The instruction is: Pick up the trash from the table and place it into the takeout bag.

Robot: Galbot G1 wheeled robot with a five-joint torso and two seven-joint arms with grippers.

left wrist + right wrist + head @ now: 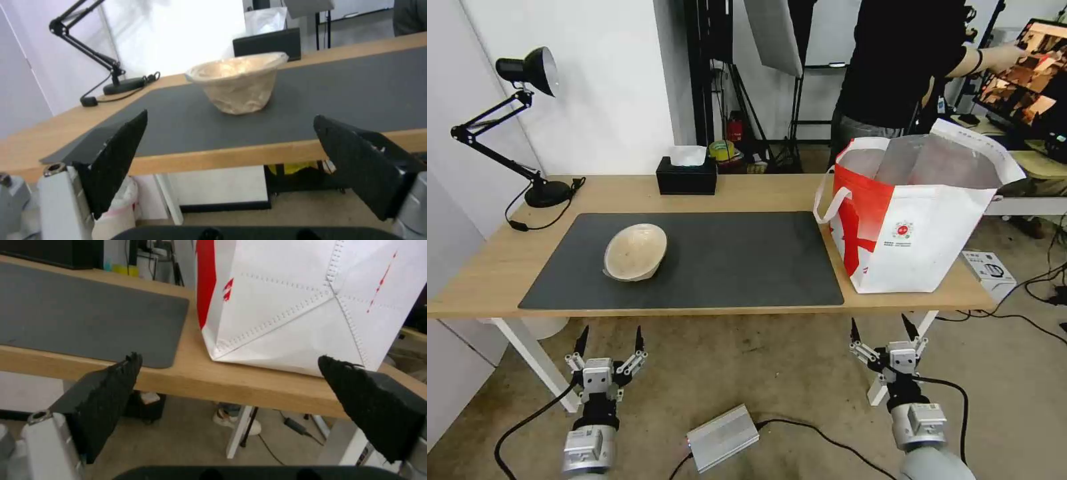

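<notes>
Both tools, left tool and right tool, are spread in front of the light-wood counter; shallow beige paper-like bowl, apparently empty, awaits the white-red takeout bag.

I can't read any text from here. The bag, at the right of the head view, carries a small round red logo with lines of fine print under it, too small for me to make out. The white box on the floor beside it bears a dark mark I can't read either.
</notes>
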